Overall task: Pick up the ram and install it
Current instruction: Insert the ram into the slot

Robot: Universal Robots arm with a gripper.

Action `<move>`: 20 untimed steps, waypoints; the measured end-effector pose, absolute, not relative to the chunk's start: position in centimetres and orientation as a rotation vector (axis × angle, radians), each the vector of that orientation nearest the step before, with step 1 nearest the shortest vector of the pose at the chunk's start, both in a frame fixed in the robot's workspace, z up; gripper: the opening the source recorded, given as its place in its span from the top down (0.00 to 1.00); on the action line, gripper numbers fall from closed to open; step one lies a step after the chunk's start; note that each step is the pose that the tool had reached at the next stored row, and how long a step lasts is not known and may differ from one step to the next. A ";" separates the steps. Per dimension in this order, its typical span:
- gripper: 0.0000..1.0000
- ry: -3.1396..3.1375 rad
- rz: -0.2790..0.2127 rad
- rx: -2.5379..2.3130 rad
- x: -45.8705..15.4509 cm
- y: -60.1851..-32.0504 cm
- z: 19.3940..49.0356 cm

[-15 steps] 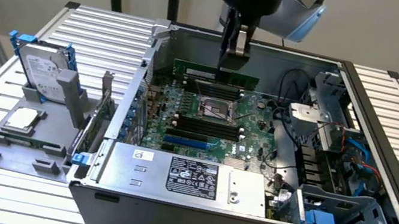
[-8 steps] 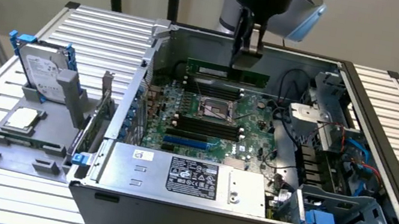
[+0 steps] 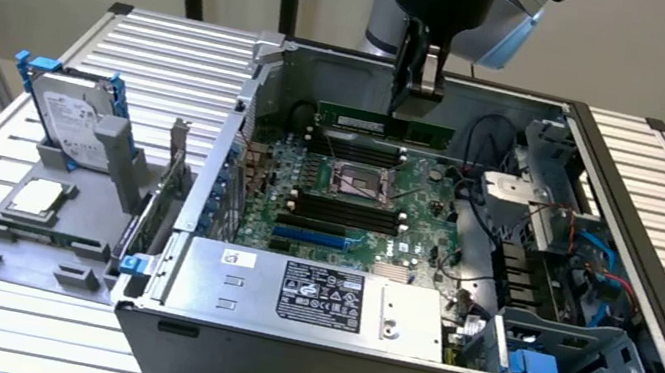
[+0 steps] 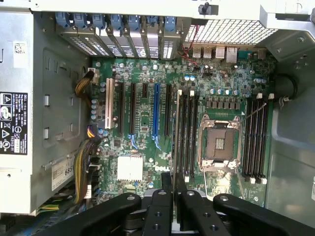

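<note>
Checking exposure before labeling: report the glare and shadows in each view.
Exterior view: soft, even light, no hard shadow under the ram in the pincer. Wrist view: vent grille glares white; motherboard evenly lit.

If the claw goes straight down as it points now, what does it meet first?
Likely the black memory slots beside the processor socket. The claw is shut on the ram, whose lower edge would arrive first. Which slot exactly is unclear.
</note>
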State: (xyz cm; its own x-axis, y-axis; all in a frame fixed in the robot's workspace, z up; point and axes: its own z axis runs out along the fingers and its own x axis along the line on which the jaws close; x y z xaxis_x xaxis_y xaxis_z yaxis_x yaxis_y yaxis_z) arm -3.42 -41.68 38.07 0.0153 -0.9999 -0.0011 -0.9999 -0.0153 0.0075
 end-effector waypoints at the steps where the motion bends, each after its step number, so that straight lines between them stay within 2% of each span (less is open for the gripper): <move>1: 0.86 -2.201 -0.009 2.235 -3.4 -41.7 38.1; 12: 0.86 -2.201 -0.009 2.235 -3.4 -41.7 38.0; 20: 0.86 -2.209 -0.021 2.238 -3.4 -41.1 36.6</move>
